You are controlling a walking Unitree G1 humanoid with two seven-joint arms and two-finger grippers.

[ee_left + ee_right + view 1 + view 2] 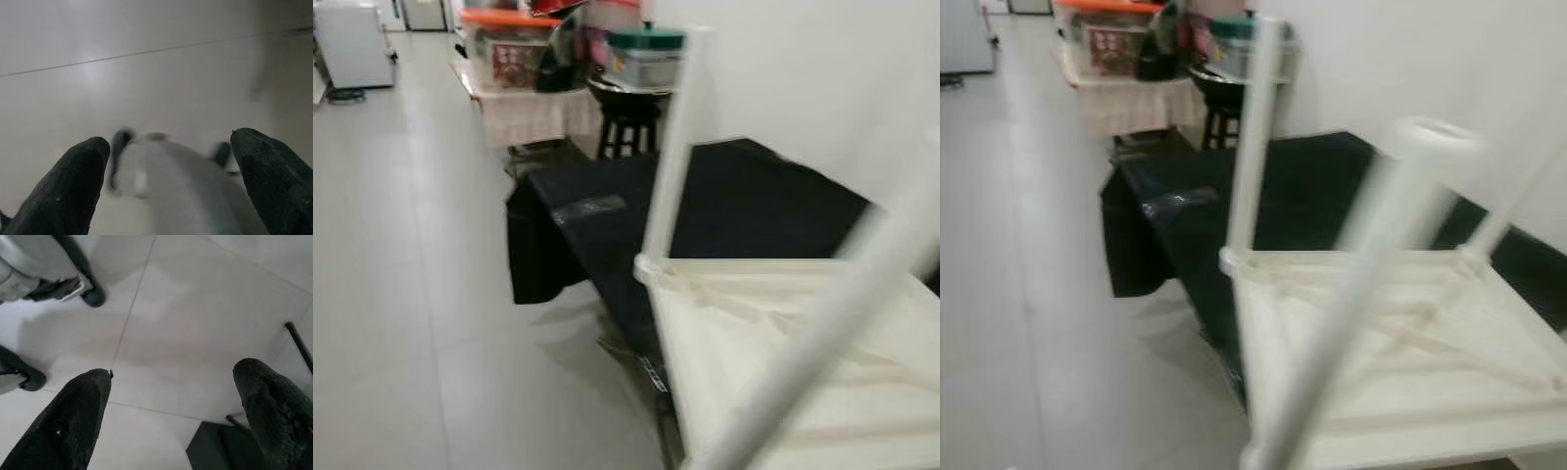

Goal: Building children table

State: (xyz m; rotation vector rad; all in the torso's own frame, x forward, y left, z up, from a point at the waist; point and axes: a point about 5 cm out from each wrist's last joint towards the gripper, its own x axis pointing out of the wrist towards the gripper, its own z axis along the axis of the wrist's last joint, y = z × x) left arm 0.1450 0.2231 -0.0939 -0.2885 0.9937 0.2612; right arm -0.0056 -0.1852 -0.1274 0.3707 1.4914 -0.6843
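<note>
A white children's table (773,343) lies upside down on a surface draped in black cloth (744,191), by the white wall. One white leg (672,147) stands up from its far-left corner. Another leg (1351,294) crosses close to the camera, blurred. My left gripper (171,142) hangs open over the pale floor, nothing between its fingers, with a blurred grey part of my body beneath. My right gripper (174,372) also hangs open above the floor tiles, with my feet (90,296) in view past it.
Behind the black-draped surface stand a black stool (626,122) and a low table with an orange-lidded box (514,44) and a green-lidded box (646,54). A white appliance (352,44) is far left. Open tiled floor (401,294) stretches to the left.
</note>
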